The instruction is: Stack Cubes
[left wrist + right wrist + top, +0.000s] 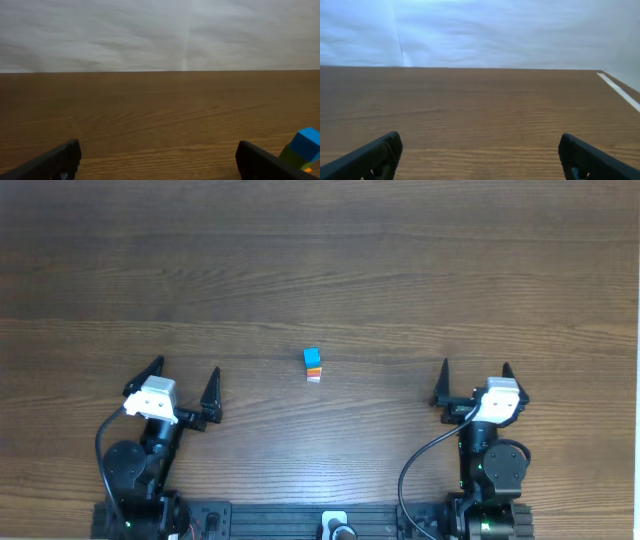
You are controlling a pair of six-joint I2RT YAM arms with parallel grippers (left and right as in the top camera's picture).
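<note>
Right, both arms sit back toward 6 o'clock on the wooden table (320, 260), near their bases. The left gripper (185, 375) has its 2 fingers spread wide with nothing between them, and the right gripper (475, 370) is just as wide and just as empty. The cube stack (313, 366) stands near the table's middle, between the 2 grippers and well apart from each: roughly 3 o'clock from the left one, 9 o'clock from the right. A blue cube (312, 356) tops it, with orange beneath and a paler layer at the bottom. On my left wrist feed the blue cube (306, 142) shows just past 1 finger (260, 162), not touching it.
</note>
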